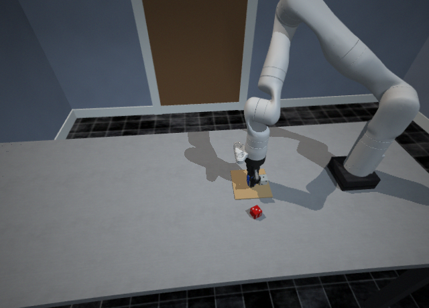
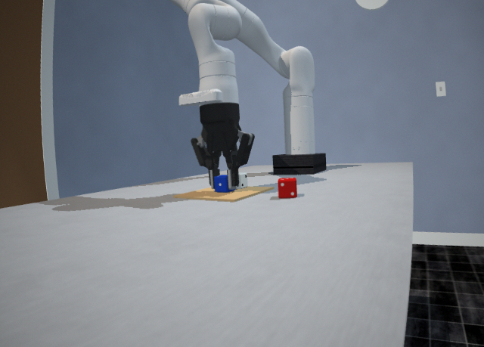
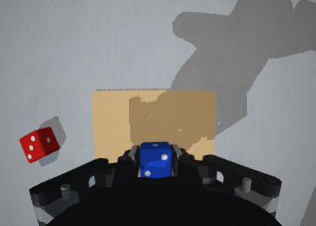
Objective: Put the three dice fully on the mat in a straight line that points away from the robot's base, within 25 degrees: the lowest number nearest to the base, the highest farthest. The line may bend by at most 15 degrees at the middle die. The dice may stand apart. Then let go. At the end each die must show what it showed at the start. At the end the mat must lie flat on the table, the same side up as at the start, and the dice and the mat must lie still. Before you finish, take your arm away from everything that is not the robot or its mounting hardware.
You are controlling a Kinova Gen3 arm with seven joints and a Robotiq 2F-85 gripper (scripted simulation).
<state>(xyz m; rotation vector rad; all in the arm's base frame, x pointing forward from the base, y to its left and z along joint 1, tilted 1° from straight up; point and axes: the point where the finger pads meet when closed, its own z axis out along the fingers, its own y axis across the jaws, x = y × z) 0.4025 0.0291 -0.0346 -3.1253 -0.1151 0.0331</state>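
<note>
A tan mat point(image 1: 251, 188) lies flat on the grey table, also in the exterior view point(image 2: 224, 193) and the wrist view point(image 3: 154, 122). A blue die point(image 1: 248, 180) point(image 2: 221, 183) rests on the mat, with its top seen in the wrist view point(image 3: 156, 161). My gripper point(image 2: 223, 177) stands upright over it, one finger on each side, slightly open and no longer gripping. A white die point(image 1: 263, 178) point(image 2: 242, 180) sits on the mat just beyond the blue one, toward the base. A red die point(image 1: 256, 211) point(image 2: 286, 187) lies on the table off the mat, point(image 3: 39, 145).
The robot's black base point(image 1: 353, 176) stands to the right of the mat, and the arm arches over the table. The table's front edge is far from the dice.
</note>
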